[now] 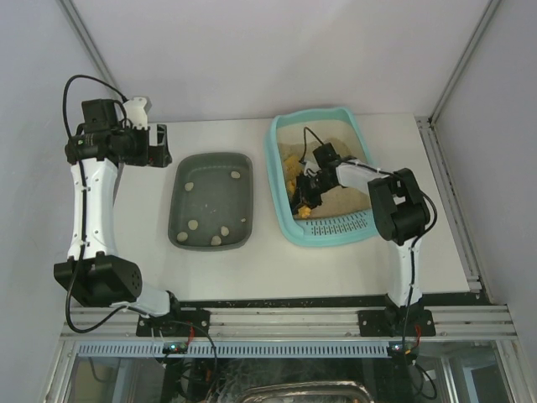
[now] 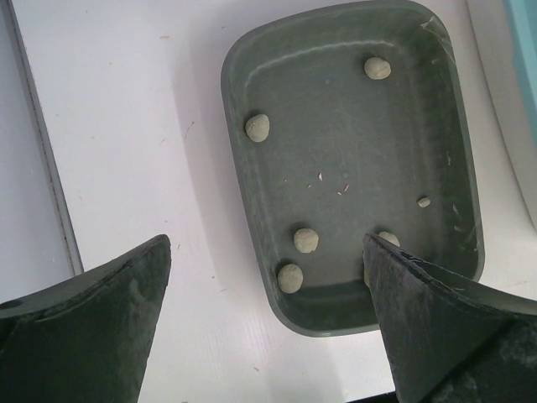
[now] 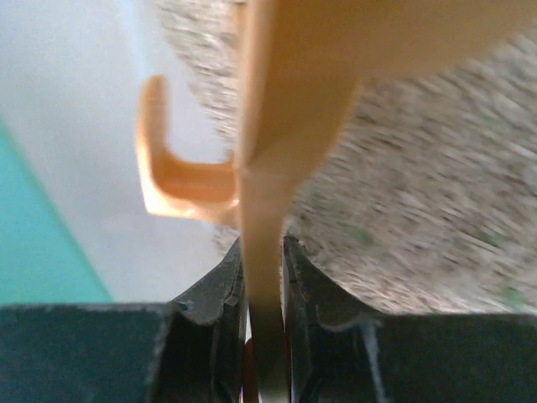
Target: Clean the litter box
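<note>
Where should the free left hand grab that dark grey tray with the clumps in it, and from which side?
On the dark grey tray, probably the left long rim, from above, one finger inside and one outside. The tray looks too wide to span, its wall is thin, and that edge faces the open left hand.

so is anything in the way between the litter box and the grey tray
Nothing visible. The right gripper is shut on the scoop inside the litter box; only a strip of table separates it from the grey tray. The left gripper hangs open by the tray's far left corner, off that path.
</note>
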Controlling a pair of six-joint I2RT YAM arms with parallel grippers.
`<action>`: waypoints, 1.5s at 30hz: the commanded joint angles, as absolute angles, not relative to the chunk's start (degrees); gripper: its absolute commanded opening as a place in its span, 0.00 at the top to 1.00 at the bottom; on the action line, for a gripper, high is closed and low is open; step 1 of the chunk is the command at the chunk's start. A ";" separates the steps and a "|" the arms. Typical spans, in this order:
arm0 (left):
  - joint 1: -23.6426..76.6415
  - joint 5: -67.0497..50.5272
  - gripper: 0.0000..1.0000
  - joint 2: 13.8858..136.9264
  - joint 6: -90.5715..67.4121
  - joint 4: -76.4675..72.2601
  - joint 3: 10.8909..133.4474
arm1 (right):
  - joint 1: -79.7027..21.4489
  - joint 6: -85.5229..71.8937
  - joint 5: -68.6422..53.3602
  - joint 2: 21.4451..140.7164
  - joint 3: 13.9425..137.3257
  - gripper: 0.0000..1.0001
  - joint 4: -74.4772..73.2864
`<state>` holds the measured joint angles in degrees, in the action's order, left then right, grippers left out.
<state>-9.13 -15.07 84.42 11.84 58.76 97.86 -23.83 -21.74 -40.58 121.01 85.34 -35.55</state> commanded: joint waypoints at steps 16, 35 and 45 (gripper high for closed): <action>-7.81 -15.67 0.00 82.33 12.96 56.75 94.53 | -10.02 -46.65 -55.42 104.31 46.89 1.00 23.27; -7.58 -20.50 0.00 80.09 13.78 55.15 91.24 | -9.59 -79.19 -64.02 114.54 41.89 1.00 84.86; -7.64 -22.57 0.00 80.30 13.78 55.03 90.84 | -9.78 -73.25 -61.46 112.15 42.85 1.00 70.82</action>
